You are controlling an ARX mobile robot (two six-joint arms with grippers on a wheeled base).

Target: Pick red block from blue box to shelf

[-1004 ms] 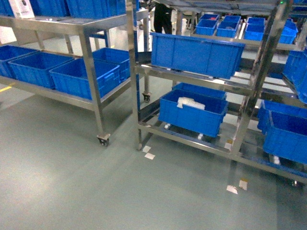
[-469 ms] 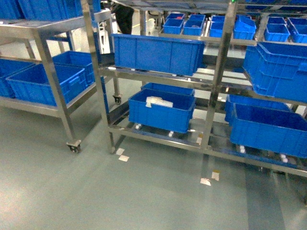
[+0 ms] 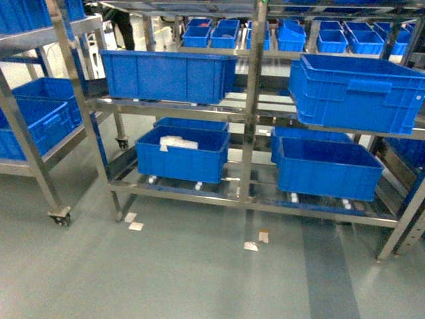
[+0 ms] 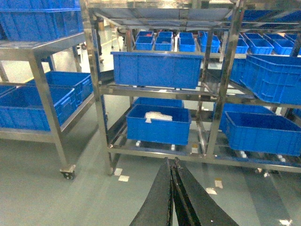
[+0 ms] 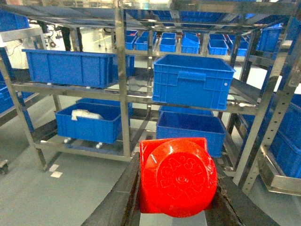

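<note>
Warehouse aisle has slid left across head view; shelf (image 3: 251,113) now centred ahead. Right claw (image 5: 176,188) clamped on red block (image 5: 176,176), stud facing camera. Left claw (image 4: 172,188) together, empty. Placement next, likely.

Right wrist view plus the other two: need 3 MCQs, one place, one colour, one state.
1. Where is the red block?
A. On the floor
B. Between the right gripper's fingers
C. In a crate

2. What colour are the crates on the shelf?
A. Dark blue
B. Green
C. Yellow

3. How does the left gripper stand?
A. Wide open
B. Shut on a brick
C. Shut, holding nothing

Key: 1 B, the block fills the right wrist view between the right gripper's dark fingers. 2 A, every crate in view is dark blue. 3 C, its fingers meet with nothing between.
</note>
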